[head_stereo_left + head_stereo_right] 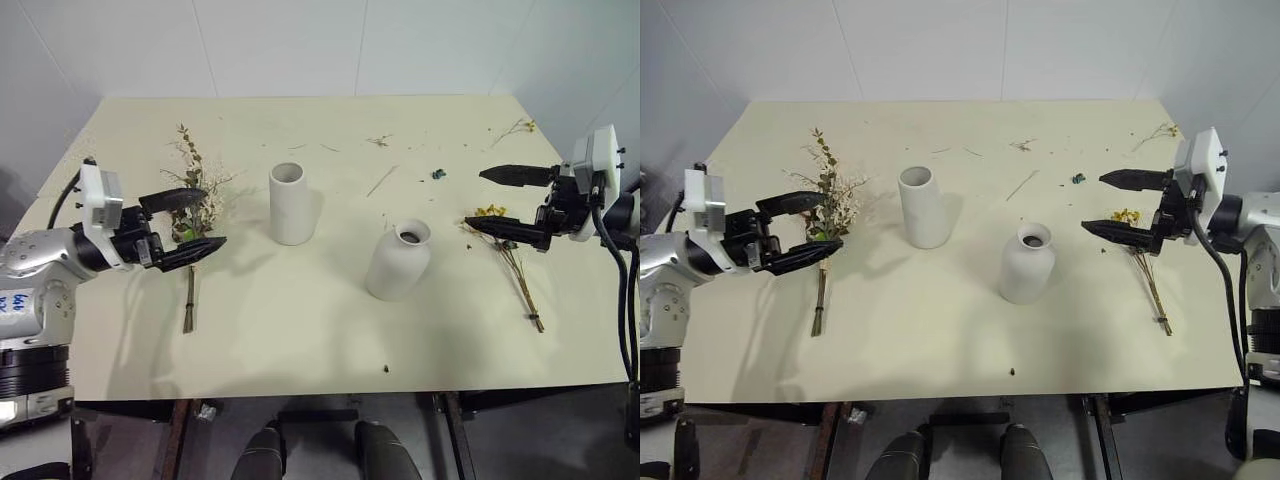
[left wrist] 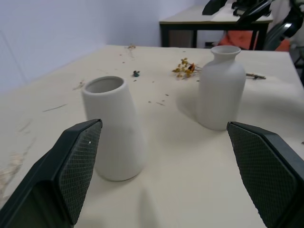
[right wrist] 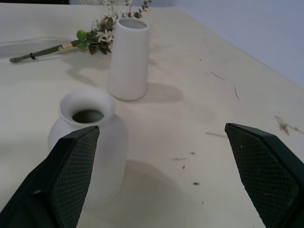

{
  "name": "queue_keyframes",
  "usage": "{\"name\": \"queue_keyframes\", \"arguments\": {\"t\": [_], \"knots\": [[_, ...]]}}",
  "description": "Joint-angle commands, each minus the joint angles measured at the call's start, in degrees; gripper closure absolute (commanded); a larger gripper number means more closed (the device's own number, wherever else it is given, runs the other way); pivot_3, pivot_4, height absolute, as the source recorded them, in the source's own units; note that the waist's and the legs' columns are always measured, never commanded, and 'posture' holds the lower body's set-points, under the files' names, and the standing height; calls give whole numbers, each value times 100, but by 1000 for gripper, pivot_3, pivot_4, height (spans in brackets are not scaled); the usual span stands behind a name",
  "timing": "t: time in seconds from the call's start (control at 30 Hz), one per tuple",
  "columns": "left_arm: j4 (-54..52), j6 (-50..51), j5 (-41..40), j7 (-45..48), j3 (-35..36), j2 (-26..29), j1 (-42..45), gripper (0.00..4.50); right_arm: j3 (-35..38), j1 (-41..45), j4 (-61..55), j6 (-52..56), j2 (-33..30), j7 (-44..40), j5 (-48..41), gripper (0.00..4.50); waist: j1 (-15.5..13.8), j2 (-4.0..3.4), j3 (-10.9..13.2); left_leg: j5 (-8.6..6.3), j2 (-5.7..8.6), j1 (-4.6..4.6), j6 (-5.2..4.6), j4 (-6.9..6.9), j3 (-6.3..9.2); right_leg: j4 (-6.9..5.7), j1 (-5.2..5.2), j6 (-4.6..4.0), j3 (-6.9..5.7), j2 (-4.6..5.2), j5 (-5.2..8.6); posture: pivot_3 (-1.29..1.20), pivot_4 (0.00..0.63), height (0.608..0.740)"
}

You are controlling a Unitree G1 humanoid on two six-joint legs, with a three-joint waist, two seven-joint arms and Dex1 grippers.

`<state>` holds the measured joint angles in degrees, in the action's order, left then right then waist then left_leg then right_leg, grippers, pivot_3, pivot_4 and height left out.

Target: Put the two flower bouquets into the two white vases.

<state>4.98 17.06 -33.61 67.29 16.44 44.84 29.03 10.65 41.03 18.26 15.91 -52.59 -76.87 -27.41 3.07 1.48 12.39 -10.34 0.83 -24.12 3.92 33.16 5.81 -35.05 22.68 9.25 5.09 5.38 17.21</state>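
Your left tool (image 1: pixel 190 228) is hanging released, fingers spread wide and grasping nothing, just above the larger bouquet (image 1: pixel 193 200) that is lying flat on the surface (image 1: pixel 300 320) at your left, while your right tool (image 1: pixel 505 200) is hovering equally spread over the flower end of the thin yellow bouquet (image 1: pixel 510 255) lying at your right. Between them the two vases are standing upright and apart, the straight cylinder vase (image 1: pixel 290 203) nearer the larger bouquet and the narrow-necked vase (image 1: pixel 399 260) nearer the yellow one, both sitting without flowers.
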Motion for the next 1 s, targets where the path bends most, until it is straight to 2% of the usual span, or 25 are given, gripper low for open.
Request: {"name": "queue_keyframes", "arguments": {"t": [0.03,0.13,0.23,0.33,0.43,0.6,0.83,1.0], "knots": [[-197,8,-121,4,66,49,121,8,302,84,213,-49,-289,113,54,0,5,-1,0,0,0,1,0,0,-1,-1,0,0,1,0,0,0,150,740],[-259,-14,-107,-63,62,13,154,8,277,140,594,-199,-382,130,240,0,4,-1,0,0,-1,2,0,1,0,-3,1,0,0,-3,0,0,150,740],[-391,84,-182,-56,-16,5,329,8,-105,123,1236,-170,-799,258,923,0,0,-1,1,0,1,1,0,7,-1,-4,-1,0,0,-1,0,0,150,740],[-605,199,-273,-5,-60,62,439,8,-408,341,1678,338,-1023,556,1367,0,-15,-1,0,0,4,0,0,8,-1,-3,-1,0,0,3,0,0,150,740],[-775,302,-306,-40,-107,82,624,8,-782,795,2082,930,-1024,636,1724,0,25,-2,1,0,3,1,0,10,-2,-4,-1,0,2,1,0,0,150,740],[-1072,410,-330,-190,-200,15,703,8,-1412,1344,2702,1204,-1004,488,2396,0,41,-8,3,0,0,5,0,9,-8,-9,1,-1,7,-4,0,0,150,740],[-1824,661,-589,-729,193,-136,-108,8,-2026,1988,3701,1782,-686,442,3041,0,38,-10,4,-3,0,2,1,9,-12,-6,3,0,11,-3,1,0,150,740],[-2329,770,-780,-1006,328,-137,-570,8,-2260,2134,4436,1374,-421,602,3421,0,30,-9,5,-3,1,0,1,16,-12,-11,5,0,11,-3,1,0,150,740]]}}
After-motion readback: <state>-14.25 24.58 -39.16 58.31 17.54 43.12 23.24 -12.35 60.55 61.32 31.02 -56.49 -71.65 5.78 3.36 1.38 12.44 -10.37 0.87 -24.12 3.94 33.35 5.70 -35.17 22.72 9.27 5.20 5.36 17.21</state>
